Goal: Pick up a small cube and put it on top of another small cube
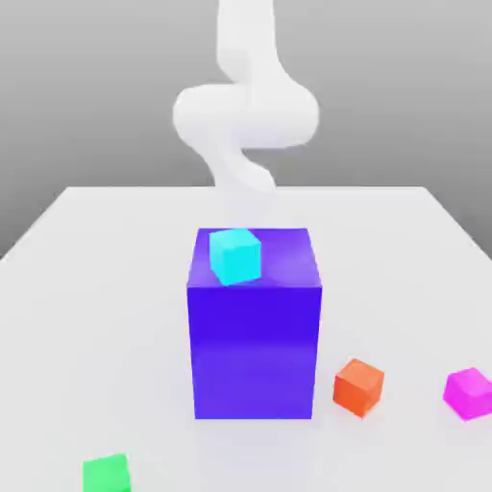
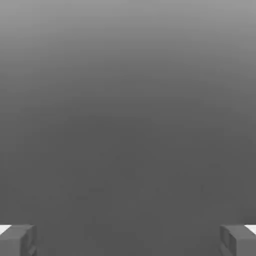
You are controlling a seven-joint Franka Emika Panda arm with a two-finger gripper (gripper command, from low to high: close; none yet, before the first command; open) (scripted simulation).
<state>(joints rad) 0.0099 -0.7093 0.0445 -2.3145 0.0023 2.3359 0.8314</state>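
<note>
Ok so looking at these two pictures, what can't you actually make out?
- Exterior view: the arm's lower end is lost against the white table beyond the blue block.
- Exterior view: the green cube is cut off by the bottom edge, the pink cube by the right edge.
- Exterior view: the table behind the block is hidden by it.
- Hand view: both fingertips are cut off at the corners; jaws wide apart, plain grey between them, no cube.
</note>
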